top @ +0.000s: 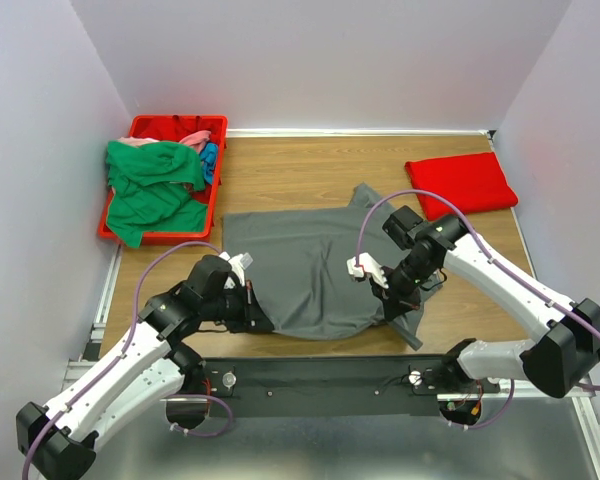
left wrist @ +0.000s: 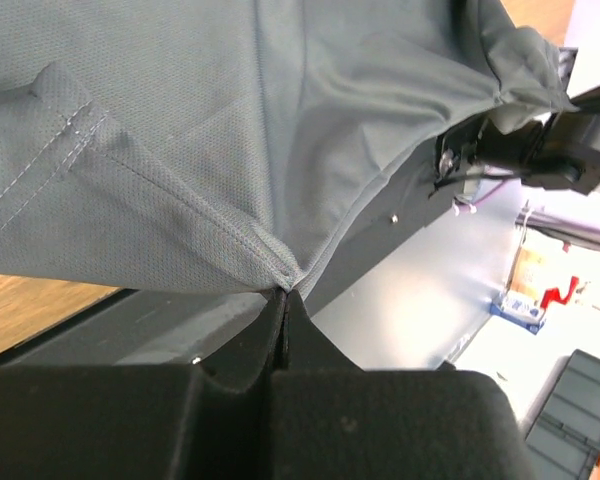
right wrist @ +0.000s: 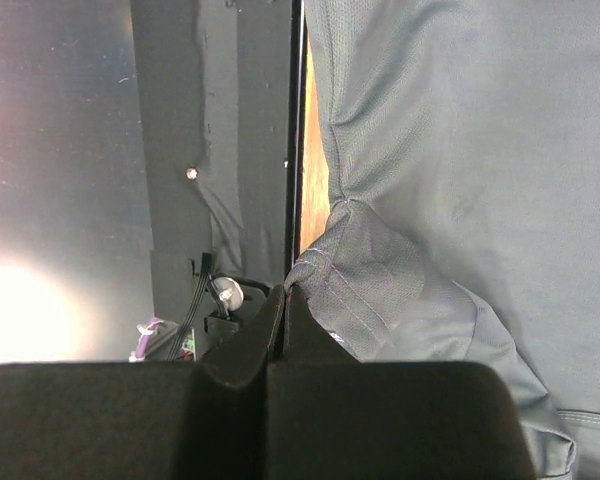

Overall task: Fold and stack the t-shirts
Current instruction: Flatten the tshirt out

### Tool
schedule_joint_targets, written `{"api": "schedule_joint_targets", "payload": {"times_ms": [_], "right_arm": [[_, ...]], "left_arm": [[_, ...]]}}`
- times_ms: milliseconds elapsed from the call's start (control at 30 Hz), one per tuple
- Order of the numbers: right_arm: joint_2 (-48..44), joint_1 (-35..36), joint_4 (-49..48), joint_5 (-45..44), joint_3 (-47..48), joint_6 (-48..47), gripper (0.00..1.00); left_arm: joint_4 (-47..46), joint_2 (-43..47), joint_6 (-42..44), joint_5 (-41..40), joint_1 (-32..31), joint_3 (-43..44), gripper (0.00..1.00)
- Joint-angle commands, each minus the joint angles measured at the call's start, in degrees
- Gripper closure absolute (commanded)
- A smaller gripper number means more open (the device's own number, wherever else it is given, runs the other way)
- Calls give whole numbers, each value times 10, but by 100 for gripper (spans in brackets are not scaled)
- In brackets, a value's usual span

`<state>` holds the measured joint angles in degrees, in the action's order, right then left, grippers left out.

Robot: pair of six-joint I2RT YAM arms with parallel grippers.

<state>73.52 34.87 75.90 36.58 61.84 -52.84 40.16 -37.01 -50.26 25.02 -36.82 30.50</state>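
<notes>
Dark grey cloth with a fine mesh of tiny holes makes the dark grey t-shirt [top: 310,270], which lies spread on the wooden table [top: 300,170] between the two arms. Its far part is flat and smooth, and one sleeve points to the far right. The left end has a double-stitched hem, and the near edge lies close to the black strip [top: 320,375] along the near side of the table.

The left gripper [left wrist: 283,298] is closed and pinches the near-left corner of this shirt, just where the stitched seam ends. The cloth hangs down from there in soft folds. The right gripper [right wrist: 285,298] is also closed, and it holds a bunched fold by the sleeve at the near-right side.

A red t-shirt [top: 460,183] lies folded into a neat rectangle at the far right, well apart from the grey one. At the far left, a red plastic bin [top: 180,120] holds a crumpled green t-shirt [top: 155,190] that hangs over its near rim, with pink cloth [top: 195,140] and blue cloth [top: 210,158] behind it.

Bare wood shows between the bin and the red t-shirt, beyond the far edge of the grey shirt
</notes>
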Motion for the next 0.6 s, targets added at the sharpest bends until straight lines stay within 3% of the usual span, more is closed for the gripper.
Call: {"api": "schedule_joint_targets", "payload": {"times_ms": [0, 67, 100, 167, 200, 467, 567], "right_arm": [[-3, 1, 17, 14, 8, -8, 96], [-7, 1, 13, 10, 8, -7, 84], [-8, 1, 9, 7, 10, -4, 66], [-12, 1, 2, 1, 13, 1, 51], [-16, 1, -7, -8, 17, 5, 42], [-14, -9, -73, -52, 38, 55, 34], [0, -50, -111, -38, 42, 65, 33]], "left_arm": [[10, 12, 24, 57, 3, 12, 97], [11, 17, 21, 61, 2, 18, 77], [13, 21, 21, 59, 2, 22, 63], [26, 23, 29, 52, 2, 36, 52], [33, 22, 32, 50, 3, 48, 51], [6, -9, 88, -29, 3, 154, 38], [-46, -46, 146, -57, 3, 192, 34]]}}
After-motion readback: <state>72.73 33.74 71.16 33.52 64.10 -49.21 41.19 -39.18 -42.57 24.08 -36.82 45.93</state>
